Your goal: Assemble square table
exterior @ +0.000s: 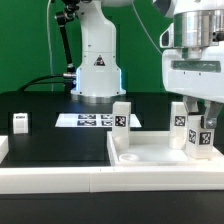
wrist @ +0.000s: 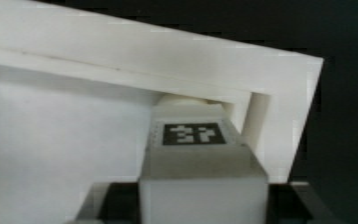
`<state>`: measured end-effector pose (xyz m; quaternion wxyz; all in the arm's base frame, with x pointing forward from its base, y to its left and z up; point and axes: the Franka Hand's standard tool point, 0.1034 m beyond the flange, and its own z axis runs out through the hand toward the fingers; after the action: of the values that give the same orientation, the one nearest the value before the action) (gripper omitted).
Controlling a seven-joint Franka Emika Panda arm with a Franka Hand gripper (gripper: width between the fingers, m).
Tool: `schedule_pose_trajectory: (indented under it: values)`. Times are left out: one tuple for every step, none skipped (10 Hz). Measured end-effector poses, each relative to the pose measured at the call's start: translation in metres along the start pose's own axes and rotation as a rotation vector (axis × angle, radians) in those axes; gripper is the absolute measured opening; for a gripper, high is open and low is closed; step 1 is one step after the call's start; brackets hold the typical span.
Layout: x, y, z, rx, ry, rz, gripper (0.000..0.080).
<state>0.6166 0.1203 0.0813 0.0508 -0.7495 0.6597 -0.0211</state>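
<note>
1. The gripper (exterior: pixel 200 122) is partly closed. Its two fingers clamp the sides of the held leg (exterior: pixel 201 143), a white block with a black-and-white tag.
2. The tabletop (exterior: pixel 150 158), a white square slab with a raised rim, lies flat on the black table (exterior: pixel 55 145).
3. The held leg stands upright over the tabletop's corner toward the exterior view's right. In the wrist view the held leg (wrist: pixel 197 150) ends just inside the angle of the tabletop's rim (wrist: pixel 176 50).
4. A second leg (exterior: pixel 121 118) stands upright at the tabletop's far corner, toward the exterior view's left.
5. A third leg (exterior: pixel 180 118) stands upright on the tabletop, just behind the held leg.
6. A fourth leg (exterior: pixel 20 122) sits on the black table, well apart from the tabletop on the exterior view's left.
7. The marker board (exterior: pixel 88 120) lies beyond the tabletop.
</note>
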Motion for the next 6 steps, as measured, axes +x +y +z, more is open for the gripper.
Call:
schedule_pose_trajectory:
  values:
    - [0.0001, 0.0000, 0.0000, 0.000, 0.000, 0.018, 0.0291]
    - [-0.0001, 0.0000, 0.0000, 0.000, 0.000, 0.009, 0.0291]
    - [-0.0002, 0.0000, 0.0001, 0.000, 0.000, -0.012, 0.0374]
    - [-0.0002, 0.0003, 0.0002, -0.002, -0.001, -0.047, 0.0510]
    - [-0.0010, 0.0025, 0.0005, -0.022, -0.003, -0.087, 0.0510]
    - [-0.0026, 0.0039, 0.0005, -0.038, -0.008, -0.166, 0.0624]
